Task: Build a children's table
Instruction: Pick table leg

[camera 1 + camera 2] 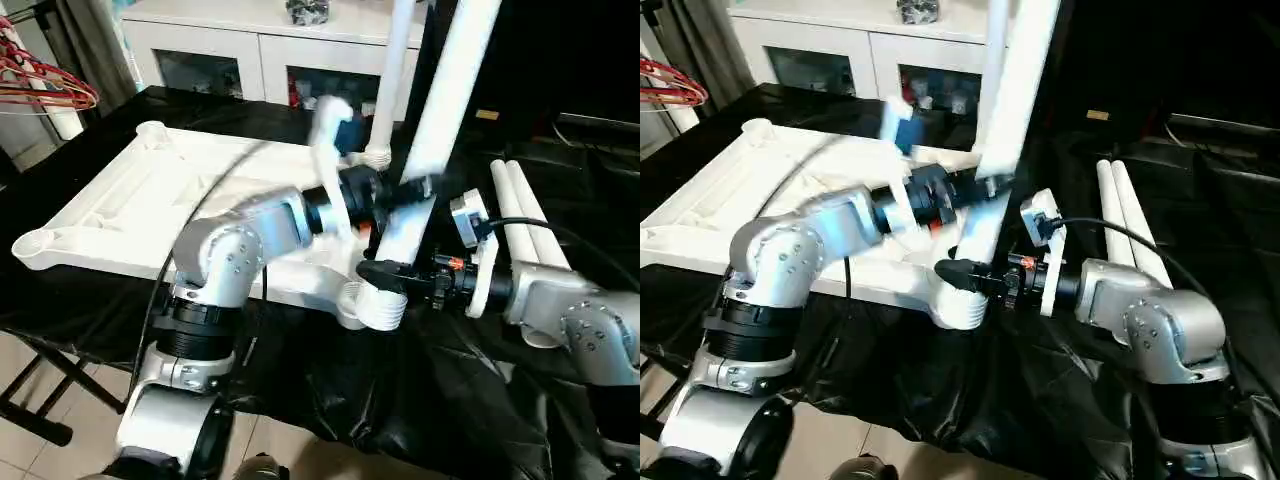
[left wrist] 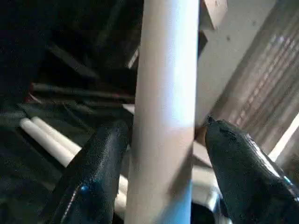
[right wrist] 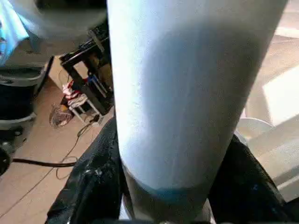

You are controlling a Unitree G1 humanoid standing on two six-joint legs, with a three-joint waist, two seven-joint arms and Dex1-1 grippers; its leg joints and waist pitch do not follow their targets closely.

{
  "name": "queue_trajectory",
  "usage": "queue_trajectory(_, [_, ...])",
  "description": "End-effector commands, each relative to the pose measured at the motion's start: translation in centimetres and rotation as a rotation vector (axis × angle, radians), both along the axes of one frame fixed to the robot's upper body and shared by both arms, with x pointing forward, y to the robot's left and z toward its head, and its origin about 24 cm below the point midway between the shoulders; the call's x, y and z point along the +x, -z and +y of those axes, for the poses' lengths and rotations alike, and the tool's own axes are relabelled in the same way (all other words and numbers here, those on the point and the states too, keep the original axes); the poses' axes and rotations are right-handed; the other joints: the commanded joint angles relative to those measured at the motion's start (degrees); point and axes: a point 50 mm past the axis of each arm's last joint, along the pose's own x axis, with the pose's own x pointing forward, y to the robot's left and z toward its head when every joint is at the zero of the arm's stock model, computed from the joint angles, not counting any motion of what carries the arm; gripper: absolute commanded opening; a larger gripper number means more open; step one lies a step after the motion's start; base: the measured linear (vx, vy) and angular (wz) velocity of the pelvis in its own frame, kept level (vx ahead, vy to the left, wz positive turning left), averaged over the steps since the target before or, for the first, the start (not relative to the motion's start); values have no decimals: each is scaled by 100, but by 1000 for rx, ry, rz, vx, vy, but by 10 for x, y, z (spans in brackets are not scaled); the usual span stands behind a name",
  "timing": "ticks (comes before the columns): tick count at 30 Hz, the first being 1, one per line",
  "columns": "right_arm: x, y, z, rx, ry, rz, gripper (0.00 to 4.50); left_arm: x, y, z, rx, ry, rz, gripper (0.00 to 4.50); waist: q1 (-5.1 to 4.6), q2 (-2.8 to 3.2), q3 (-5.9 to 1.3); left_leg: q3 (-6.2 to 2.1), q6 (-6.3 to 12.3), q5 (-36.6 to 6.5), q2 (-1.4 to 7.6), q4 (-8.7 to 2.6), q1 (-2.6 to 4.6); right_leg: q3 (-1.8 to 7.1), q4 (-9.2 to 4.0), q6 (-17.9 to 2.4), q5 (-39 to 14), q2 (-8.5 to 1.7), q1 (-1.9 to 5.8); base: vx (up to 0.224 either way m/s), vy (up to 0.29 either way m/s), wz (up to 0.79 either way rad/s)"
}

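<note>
The white table top (image 1: 130, 210) lies upside down on black cloth, ribs up. One white leg (image 1: 395, 70) stands upright in the far right corner socket. A second leg (image 1: 455, 80) leans slightly, its ribbed lower end (image 1: 385, 308) at the near right corner socket. My right gripper (image 1: 385, 270) is shut on this leg just above that end, with the fingers (image 3: 93, 186) pressed to both sides. Higher up the same leg, my left gripper (image 1: 405, 190) is open around it, one finger (image 2: 233, 172) standing clear of the tube.
Two spare white legs (image 1: 525, 215) lie side by side on the cloth at the right. A white cabinet (image 1: 250, 50) with glass doors stands behind the table top. Red hangers (image 1: 40, 80) hang at the far left. The cloth drops off at the near edge to the tiled floor.
</note>
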Motion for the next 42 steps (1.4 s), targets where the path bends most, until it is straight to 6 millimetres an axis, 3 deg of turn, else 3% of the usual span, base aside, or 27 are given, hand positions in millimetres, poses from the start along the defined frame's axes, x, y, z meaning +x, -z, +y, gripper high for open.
queue_trajectory(1, [4, -8, -5, 18, 51, -56, 189, 6, -7, 9, -27, -44, -28, 302, 1, -119, -428, -101, 142, -684, 265, -340, 63, 247, -418, -859, -1237, -429, 311, 0, 0, 0])
queue_trajectory(3, [5, -8, -5, 15, 74, -75, 189, 10, -2, 19, 17, -86, -62, 302, 9, -113, -428, -106, 142, -698, 268, -348, 75, 250, -429, -801, -1262, -423, 303, 0, 0, 0])
queue_trajectory(5, [9, -5, -5, -21, 128, -108, 189, 16, 9, 32, 128, -131, -108, 302, -18, -107, -421, -109, 108, -746, 254, -370, 67, 252, -437, -613, -1392, -402, 299, 0, 0, 0])
queue_trajectory(6, [9, -4, -5, -26, 136, -112, 189, 16, 11, 33, 144, -136, -115, 302, -24, -90, -428, -112, 53, -748, 267, -379, 96, 261, -437, -524, -1392, -399, 274, 0, 0, 0])
queue_trajectory(7, [14, -2, -7, -64, 201, -151, 189, 19, 23, 42, 287, -162, -184, 302, -19, -58, -426, -120, -6, -787, 272, -388, 104, 260, -436, -551, -1349, -407, 268, 0, 0, 0])
queue_trajectory(8, [19, -1, -8, -94, 252, -179, 189, 20, 33, 48, 398, -163, -226, 302, -36, -67, -424, -121, -39, -820, 276, -407, 101, 272, -444, -436, -1393, -403, 255, 0, 0, 0])
queue_trajectory(11, [28, 7, -10, -194, 376, -232, 189, 18, 62, 63, 663, -99, -315, 302, -44, -64, -428, -131, -158, -884, 280, -434, 122, 277, -437, -348, -1416, -410, 235, 0, 0, 0])
queue_trajectory(13, [29, 11, -9, -231, 407, -251, 189, 16, 73, 68, 728, -60, -329, 302, -80, -59, -437, -108, -277, -872, 268, -434, 130, 280, -396, -444, -1218, -411, 243, 0, 0, 0])
queue_trajectory(14, [29, 12, -8, -234, 411, -257, 189, 16, 77, 70, 751, -47, -341, 302, -67, -40, -445, -105, -261, -883, 277, -424, 145, 284, -383, -545, -1079, -414, 230, 0, 0, 0])
queue_trajectory(17, [28, 19, -5, -249, 432, -235, 189, 14, 95, 79, 846, 26, -356, 302, -76, -74, -431, -97, -200, -987, 276, -436, 130, 289, -373, -656, -1028, -427, 252, 0, 0, 0])
queue_trajectory(18, [28, 21, -5, -252, 448, -231, 189, 14, 102, 82, 877, 61, -352, 302, -73, -53, -430, -103, -194, -1043, 290, -442, 138, 291, -373, -700, -1065, -448, 246, 0, 0, 0])
queue_trajectory(26, [29, 27, -5, -256, 482, -239, 189, 13, 120, 98, 936, 252, -283, 302, -114, -66, -415, -98, -208, -1193, 288, -461, 150, 301, -399, -724, -1389, -473, 234, 0, 0, 0])
queue_trajectory(27, [28, 27, -5, -256, 474, -234, 189, 14, 122, 99, 949, 266, -282, 275, -134, -73, -420, -104, -212, -1187, 298, -461, 144, 299, -373, -778, -1262, -478, 247, 0, 0, 0])
queue_trajectory(32, [27, 27, -5, -260, 464, -237, 189, 16, 129, 103, 1014, 290, -295, 263, -177, -77, -416, -107, -167, -1181, 295, -455, 129, 299, -381, -800, -1286, -500, 270, 0, 0, 0])
queue_trajectory(33, [27, 28, -5, -266, 461, -240, 189, 19, 132, 105, 1048, 287, -303, 241, -193, -81, -416, -105, -153, -1162, 296, -454, 133, 301, -387, -791, -1258, -490, 265, 0, 0, 0])
queue_trajectory(42, [25, 27, -5, -272, 447, -243, 189, 24, 136, 111, 1096, 292, -299, 164, -200, -74, -420, -98, -98, -1133, 312, -440, 146, 297, -364, -989, -1057, -503, 267, 0, 0, 0])
